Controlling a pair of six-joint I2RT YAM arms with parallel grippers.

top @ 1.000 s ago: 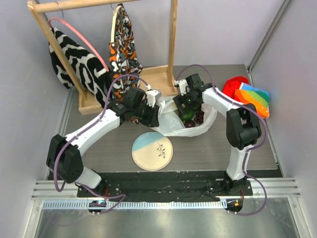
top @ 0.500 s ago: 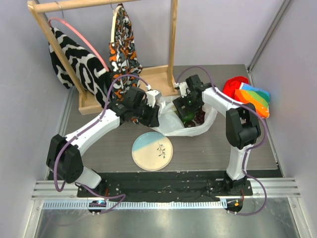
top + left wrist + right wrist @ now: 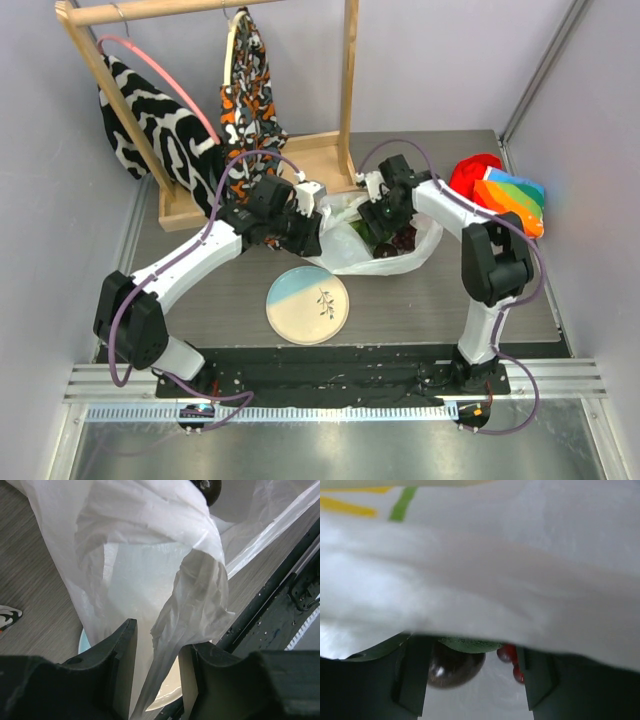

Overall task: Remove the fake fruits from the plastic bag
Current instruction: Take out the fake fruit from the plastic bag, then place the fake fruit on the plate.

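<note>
Since a second ago the right claw (image 3: pixel 384 212) has shifted slightly inside the mouth of the bag (image 3: pixel 345 258), and its arm's elbow has swung a little to the right. The left claw (image 3: pixel 308 216) has stayed where it was.

The left claw (image 3: pixel 159 642) is closed on a twisted fold of the bag (image 3: pixel 140 555), which rises from between its fingers and spreads out ahead of it. Below the claw lies the plate (image 3: pixel 307 305), its cream edge (image 3: pixel 167 691) showing under the fingers.

The right claw (image 3: pixel 470 677) has closed partway, most likely against something in the bag. Bag film (image 3: pixel 495 580) drapes just above and ahead of it, hiding most of the view. Between its fingers, nearer the left one, sits a dark round fruit (image 3: pixel 454 667). A green fruit (image 3: pixel 470 644) lies just beyond that. Red grapes (image 3: pixel 512 664) sit close to the right finger. From above, the fruits (image 3: pixel 400 240) lie inside the bag directly under and beside this claw, none of them out on the table (image 3: pixel 200 300).
</note>
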